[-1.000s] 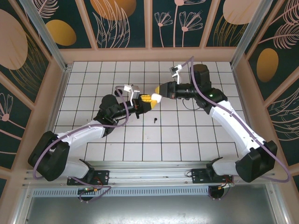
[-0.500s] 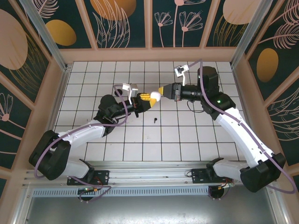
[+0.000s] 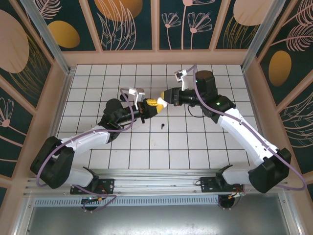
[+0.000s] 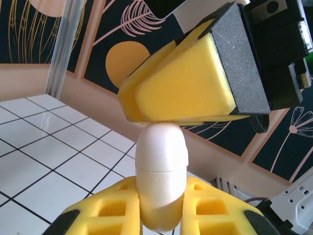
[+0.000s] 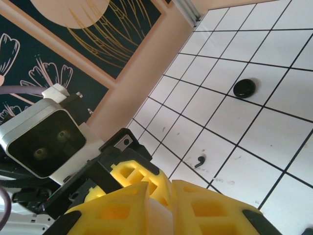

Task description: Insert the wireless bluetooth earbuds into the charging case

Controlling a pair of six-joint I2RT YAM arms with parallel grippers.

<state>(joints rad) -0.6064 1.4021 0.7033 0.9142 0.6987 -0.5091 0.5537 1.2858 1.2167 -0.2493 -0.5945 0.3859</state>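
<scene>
Since the earlier frames, the right arm has swung its elbow and wrist leftward across the upper right of the overhead view, while the two grippers stay meeting above the centre of the white tiled table [image 3: 88,83]. We see the left gripper [image 3: 151,104] closed on the lower half of a white, rounded, capsule-shaped plastic charging case [image 4: 161,161], which stands upright at the bottom centre of the left wrist view, a seam across its middle. The right gripper [image 3: 166,98] has its yellow padded jaws nearly closed and appears to only touch the case's top end. The case's long axis therefore runs straight from one gripper to the other, and we judge that opening it depends on pulling along that line. One tiny black comma-shaped earbud [image 3: 162,127] lies loose on a tile just below the grippers in the overhead view, apart from the case. A round black puck [image 5: 244,88] sits toward the upper right of the right wrist view. We cannot tell where the other earbuds are
</scene>
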